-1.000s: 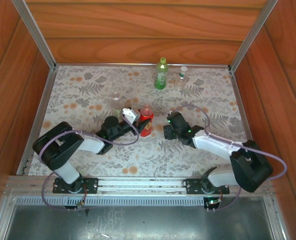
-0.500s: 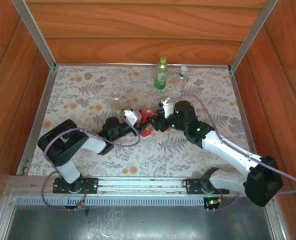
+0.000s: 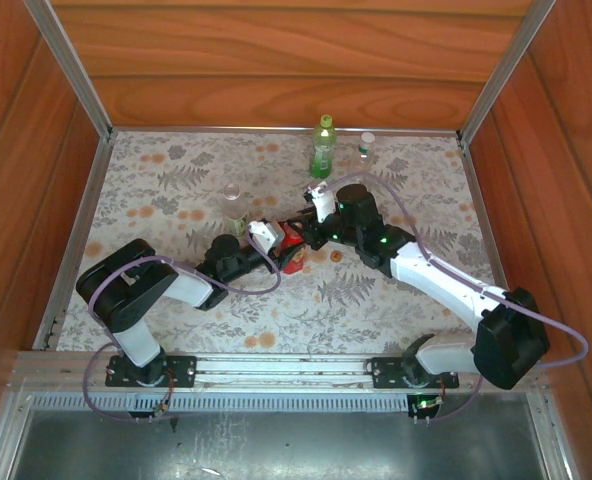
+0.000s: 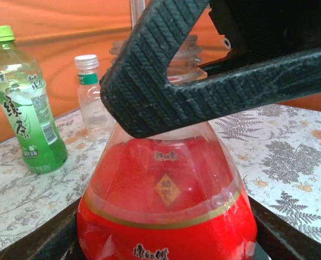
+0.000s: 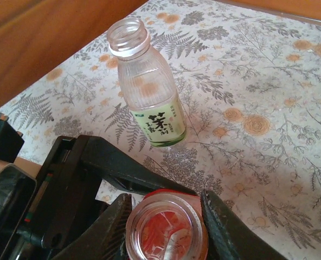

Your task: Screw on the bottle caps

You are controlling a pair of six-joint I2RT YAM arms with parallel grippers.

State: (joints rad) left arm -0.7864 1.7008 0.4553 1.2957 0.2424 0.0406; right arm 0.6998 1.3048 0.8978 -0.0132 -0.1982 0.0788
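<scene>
- Fingers of left gripper (image 3: pixel 284 252) clamp red bottle (image 3: pixel 294 260) at table (image 3: pixel 156 200) centre; right gripper (image 3: pixel 304 228) at its neck.
- Left wrist: right fingers (image 4: pixel 204 100) cross the bare threads (image 4: pixel 190 49).
- Right wrist: fingers (image 5: pixel 223 230) flank open mouth (image 5: pixel 166 230), grip unclear; next, a cap seated square.

Glossy plastic red bottle (image 4: pixel 166 216) — ribbed matt jaws, wooden walls (image 3: pixel 276 60)

Robot test booth: wood walls (image 3: pixel 276 60), aluminium frame (image 3: pixel 71 70).
</scene>
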